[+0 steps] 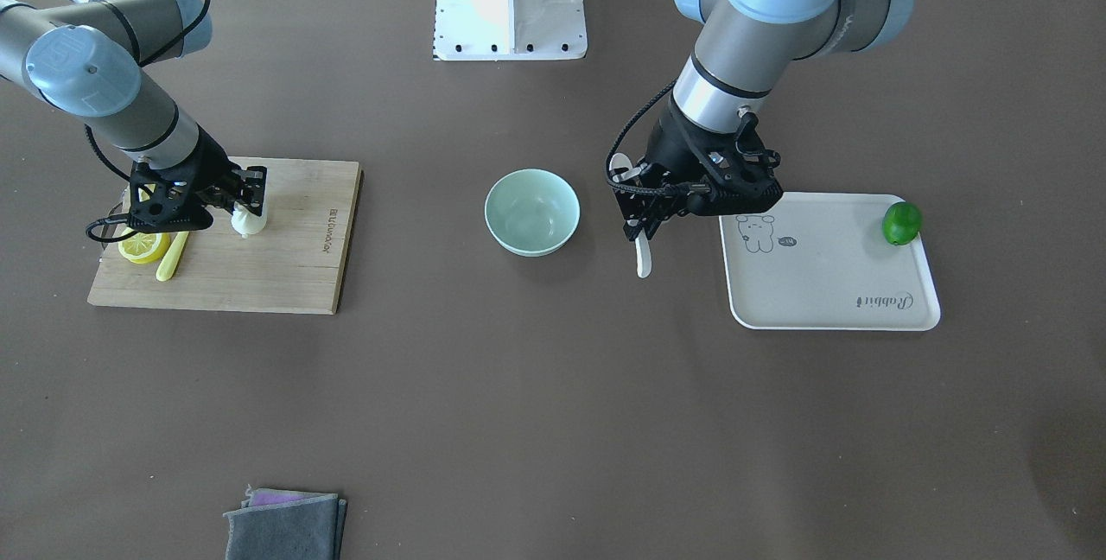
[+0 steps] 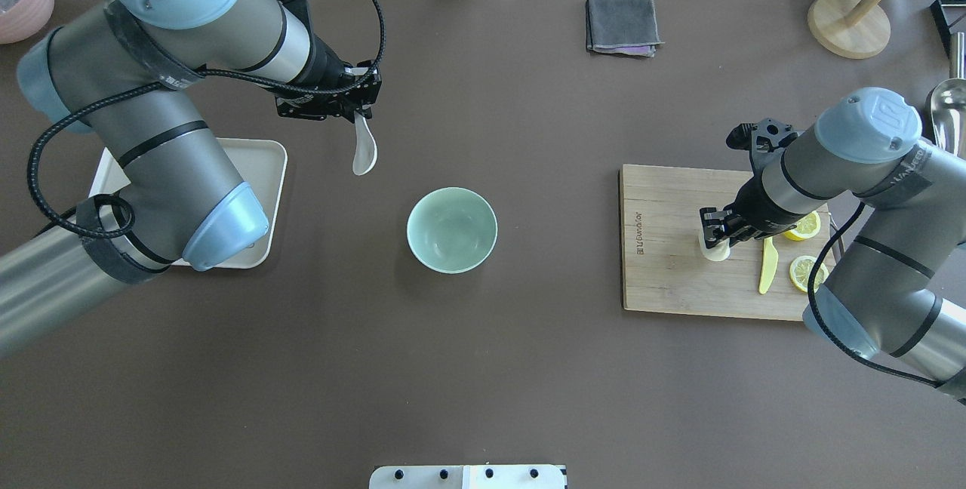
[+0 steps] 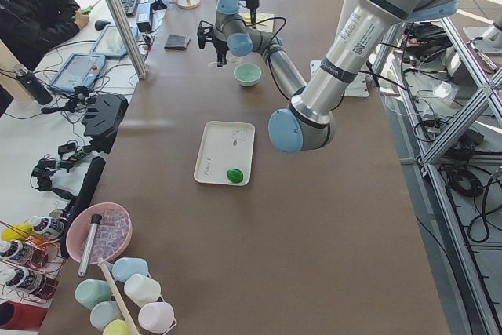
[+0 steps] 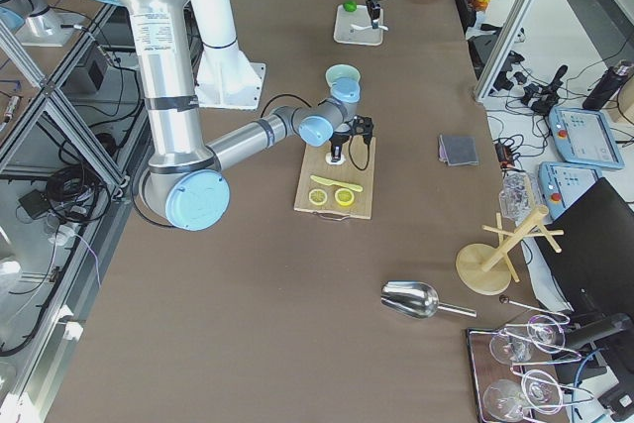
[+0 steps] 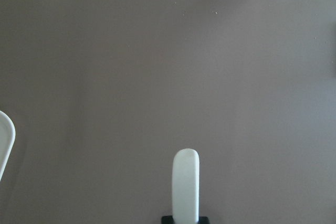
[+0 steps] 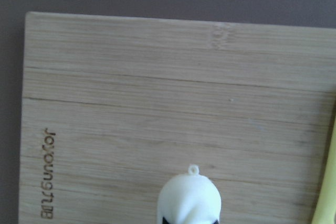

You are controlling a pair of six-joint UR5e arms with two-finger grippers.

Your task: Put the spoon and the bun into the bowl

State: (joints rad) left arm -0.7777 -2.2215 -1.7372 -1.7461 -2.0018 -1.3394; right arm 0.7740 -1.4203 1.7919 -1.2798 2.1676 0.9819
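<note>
My left gripper (image 2: 359,113) is shut on the white spoon (image 2: 364,152) and holds it above the table, between the white tray and the bowl. The spoon's handle end shows in the left wrist view (image 5: 186,182) and the front view (image 1: 642,259). The empty mint-green bowl (image 2: 451,229) stands mid-table, also in the front view (image 1: 531,213). My right gripper (image 2: 714,238) is closing on the white bun (image 2: 717,252) at the wooden cutting board (image 2: 664,247). The bun also shows in the right wrist view (image 6: 190,200) and the front view (image 1: 249,223).
Two lemon halves (image 2: 804,226) and a yellow-green knife (image 2: 767,266) lie on the board beside the bun. A green lime (image 1: 901,223) sits on the white tray (image 1: 829,283). A folded grey cloth (image 2: 622,25) lies at the far edge and a wooden stand (image 2: 849,25) at the far right.
</note>
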